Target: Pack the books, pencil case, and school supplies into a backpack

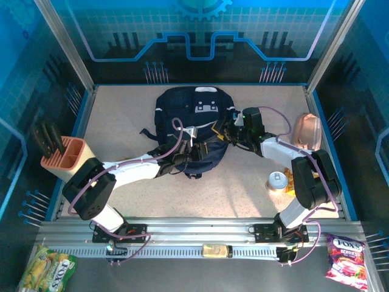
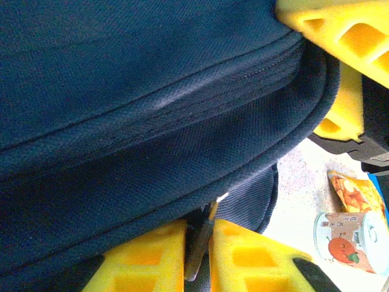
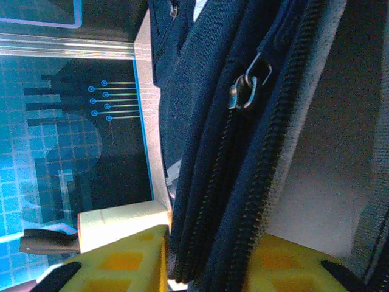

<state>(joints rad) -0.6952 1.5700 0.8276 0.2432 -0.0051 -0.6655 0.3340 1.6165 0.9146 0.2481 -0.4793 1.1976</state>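
Backpack (image 1: 200, 112) lies flat on the table (image 1: 121, 121). Left tool (image 2: 202, 240), almost closed, pinches a thin dark bit at its edge. Right tool (image 3: 209, 258), narrow, holds its zipper edge.

A beige speckled table (image 1: 121, 115) stands in a blue booth. Behind the table is a back wall (image 1: 121, 30) printed with a pale grid, circuit lines and a gear emblem (image 1: 203, 7). The left wall (image 1: 24, 97) and right wall (image 1: 364, 103) flank the table in a darker blue. Metal posts (image 1: 64, 42) slant up from its far corners. A slotted rail (image 1: 194, 234) runs along its near edge. A dark floor (image 1: 182, 274) lies nearer than the rail. Light on the table is even, with soft shadows.
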